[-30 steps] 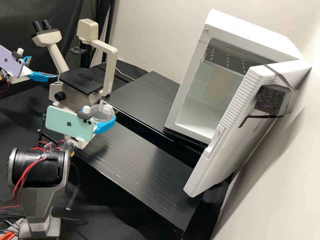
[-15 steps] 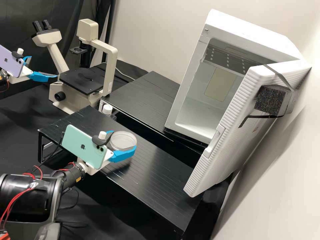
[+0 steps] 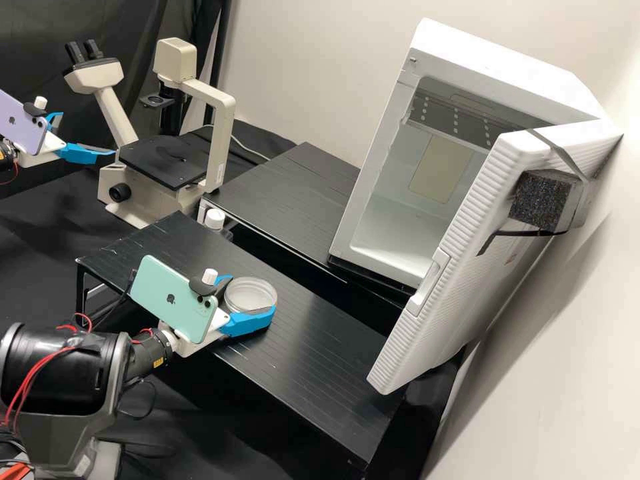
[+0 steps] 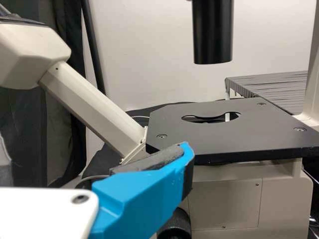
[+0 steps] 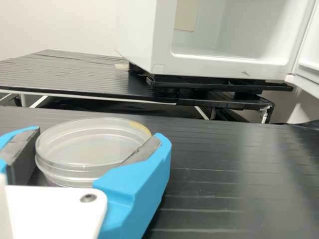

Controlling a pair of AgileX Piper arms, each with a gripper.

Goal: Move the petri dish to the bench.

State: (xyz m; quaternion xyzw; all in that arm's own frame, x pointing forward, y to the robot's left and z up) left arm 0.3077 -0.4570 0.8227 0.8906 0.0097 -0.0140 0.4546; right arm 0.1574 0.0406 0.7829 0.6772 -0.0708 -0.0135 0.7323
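Note:
The clear, round petri dish (image 3: 251,295) is low over or on the near black slatted bench (image 3: 313,353); whether its base touches the surface I cannot tell. My right gripper (image 3: 252,297) is shut on it. In the right wrist view the right gripper (image 5: 98,137) has one finger on each side of the petri dish (image 5: 84,149), which lies flat. My left gripper (image 3: 88,135), in the high view, stands open with nothing between its fingers, beside the microscope (image 3: 163,163). In the left wrist view one finger of the left gripper (image 4: 144,191) appears before the microscope stage (image 4: 224,134).
Behind the near bench is a second black bench (image 3: 287,200), with a gap between. A white incubator (image 3: 400,220) stands at its right end, its door (image 3: 460,280) swung open toward the near bench. A white-capped bottle (image 3: 215,219) is by the gap.
My right gripper has carried the petri dish rightward and down from beside the microscope to the near bench, with only a small shift in the last half second. The left arm has stayed still.

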